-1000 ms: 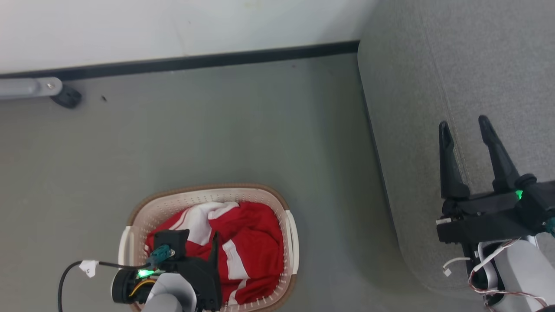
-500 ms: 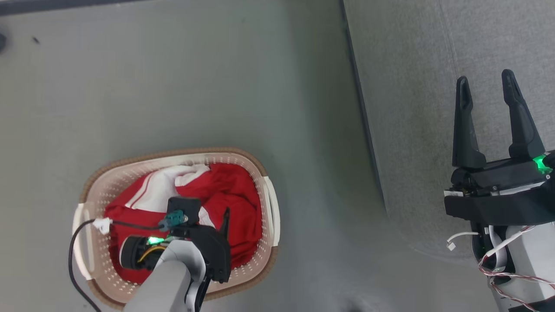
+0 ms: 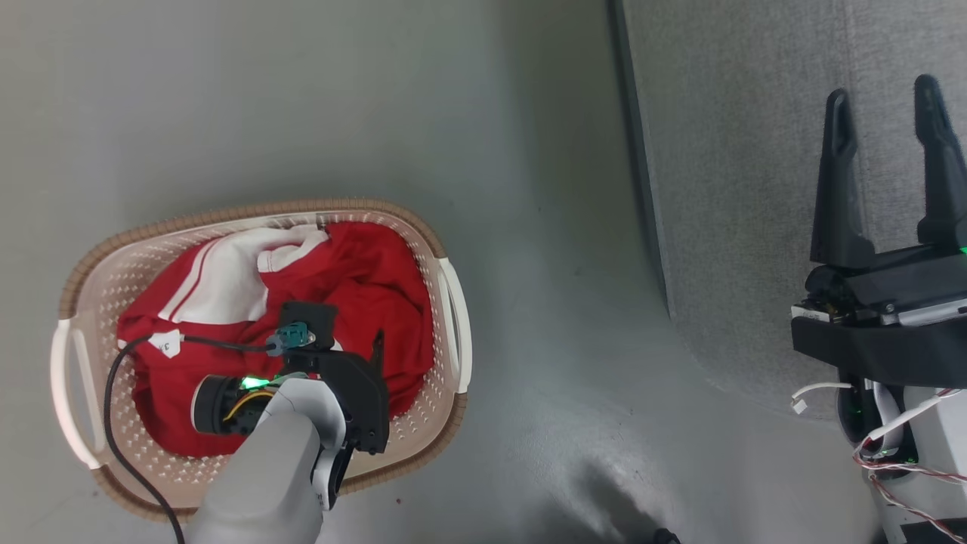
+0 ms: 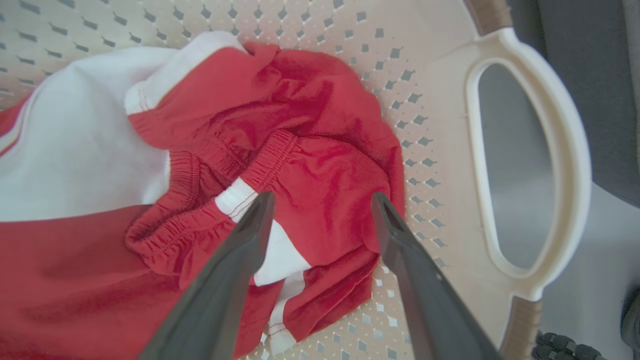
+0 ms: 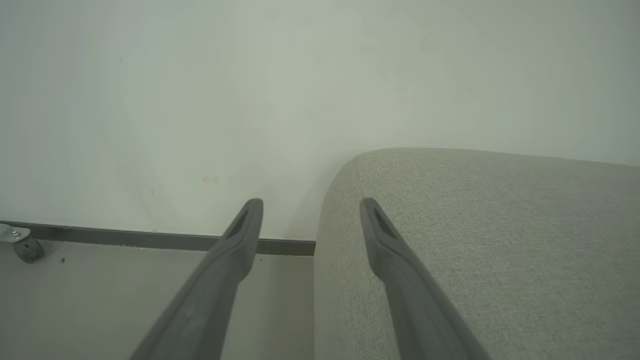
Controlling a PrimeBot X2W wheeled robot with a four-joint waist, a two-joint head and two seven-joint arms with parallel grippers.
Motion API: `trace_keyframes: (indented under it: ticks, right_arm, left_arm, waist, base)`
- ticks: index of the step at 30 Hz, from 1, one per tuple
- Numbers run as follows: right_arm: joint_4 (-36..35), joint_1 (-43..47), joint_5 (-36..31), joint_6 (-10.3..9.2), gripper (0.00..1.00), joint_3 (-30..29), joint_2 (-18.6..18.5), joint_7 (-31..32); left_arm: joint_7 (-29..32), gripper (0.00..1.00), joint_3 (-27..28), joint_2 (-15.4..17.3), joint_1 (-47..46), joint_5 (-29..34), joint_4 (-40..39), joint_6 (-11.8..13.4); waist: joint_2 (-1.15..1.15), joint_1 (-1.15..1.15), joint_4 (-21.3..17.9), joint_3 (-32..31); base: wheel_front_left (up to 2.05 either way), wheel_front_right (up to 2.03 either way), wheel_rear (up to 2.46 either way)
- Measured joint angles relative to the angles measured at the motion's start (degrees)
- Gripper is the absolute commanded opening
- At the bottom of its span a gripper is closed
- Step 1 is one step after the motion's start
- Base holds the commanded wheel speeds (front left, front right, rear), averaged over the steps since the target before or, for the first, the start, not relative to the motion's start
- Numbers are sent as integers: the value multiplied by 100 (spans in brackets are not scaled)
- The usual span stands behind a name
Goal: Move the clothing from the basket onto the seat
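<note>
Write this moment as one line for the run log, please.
left pincer: open, over red clothes in basket | right pincer: open, empty, near grey seat | clothes on seat: none seen

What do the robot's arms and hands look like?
Pale grey forearms end in black hands. The left hand and right hand each have two long, dark, tapering fingers and a green light. A black cable with a white tag loops off the left; red-and-white wires hang by the right.

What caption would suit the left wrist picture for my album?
Open left claw aimed at red-and-white clothing lying in a cream basket.
</note>
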Motion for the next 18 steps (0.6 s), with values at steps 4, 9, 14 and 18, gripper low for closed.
trace_keyframes:
  ticks: [4,9,14,18]
  right_arm:
    - [-135,-26,-23,-20,100,-53,-10,1]
    - [-316,-26,-109,-48,100,-126,-44,44]
    - [-497,-26,-198,-49,100,-174,-73,51]
    - [-660,-4,-243,-65,100,-265,-142,57]
  left_arm:
    - [36,100,-46,2,-142,42,177,-12]
    - [80,100,-26,5,-391,44,432,-30]
    - [127,100,49,3,-517,32,680,-31]
    - [178,100,31,1,-643,29,795,-29]
  waist:
    - [0,0,-21,166]
    - [0,0,-34,424]
    - [0,0,-29,636]
    - [0,0,-6,764]
  base:
    - [0,0,0]
    - [0,0,0]
    - [0,0,0]
    - [0,0,0]
